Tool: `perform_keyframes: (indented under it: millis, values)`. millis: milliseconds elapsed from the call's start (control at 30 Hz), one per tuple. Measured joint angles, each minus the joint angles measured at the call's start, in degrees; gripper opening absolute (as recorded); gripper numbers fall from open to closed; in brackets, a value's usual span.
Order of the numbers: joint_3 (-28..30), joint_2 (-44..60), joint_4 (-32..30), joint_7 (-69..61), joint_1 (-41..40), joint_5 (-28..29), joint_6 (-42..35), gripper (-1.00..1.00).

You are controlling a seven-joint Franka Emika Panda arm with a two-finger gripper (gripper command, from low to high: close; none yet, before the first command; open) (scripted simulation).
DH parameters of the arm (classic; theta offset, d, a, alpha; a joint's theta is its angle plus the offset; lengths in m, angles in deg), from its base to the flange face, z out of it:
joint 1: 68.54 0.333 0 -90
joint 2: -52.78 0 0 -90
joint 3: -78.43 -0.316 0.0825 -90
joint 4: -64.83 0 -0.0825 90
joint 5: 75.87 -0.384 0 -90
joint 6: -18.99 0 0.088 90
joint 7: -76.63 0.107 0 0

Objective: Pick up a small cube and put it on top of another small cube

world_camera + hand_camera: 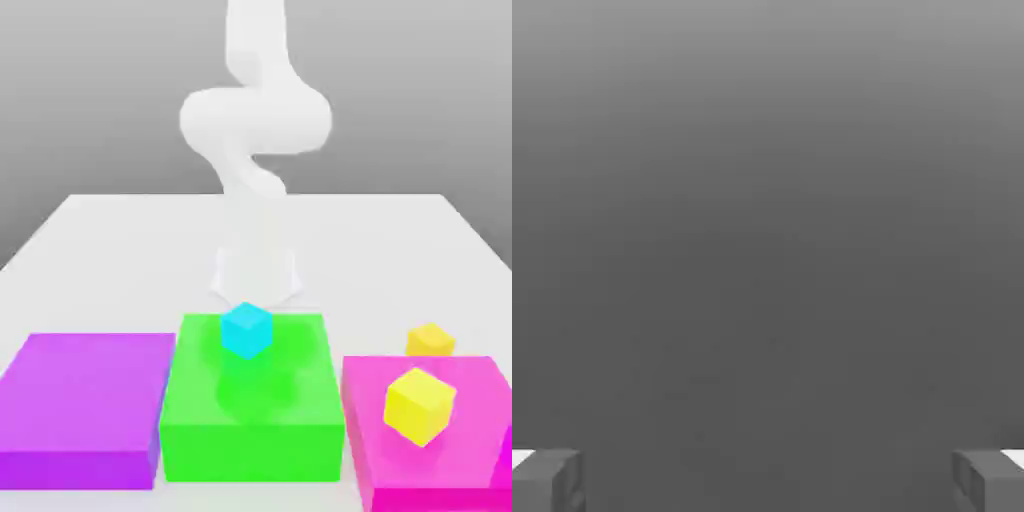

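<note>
The small golden-yellow cube (430, 340) sits on the white table, just behind the pink block (375, 400), toward the exterior view's right. My gripper (255, 288) is out of the exterior view; the white arm stands behind the cyan cube (246, 331), well to the left of the golden-yellow cube. In the hand view the gripper (768, 482) is open: its two fingertips (548, 480) stand far apart with nothing between them, against plain grey.
The cyan cube rests on a green block (250, 430) at front centre. A brighter lemon-yellow cube (420, 405) lies on the pink block. A purple block (85, 405) stands at the exterior view's left. White table (130, 260) stretches behind the blocks.
</note>
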Motion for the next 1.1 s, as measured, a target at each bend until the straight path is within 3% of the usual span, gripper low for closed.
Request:
perform_keyframes:
  millis: [500,633,733,933,967,1100]
  values:
    - [-22.0,28.1,-21.2,14.1,12.4,-3.3,20.4,0.00]
    - [-28.3,39.5,-27.7,22.4,18.3,0.5,28.0,0.00]
    - [-24.0,46.2,-27.9,30.6,20.7,10.3,32.4,0.00]
    - [-6.5,56.4,-25.5,42.7,34.8,26.2,39.9,0.00]
    - [-4.4,57.5,-25.3,43.5,36.6,27.3,40.8,-1.00]
    - [-4.4,57.5,-25.3,43.6,36.6,27.4,40.8,-1.00]
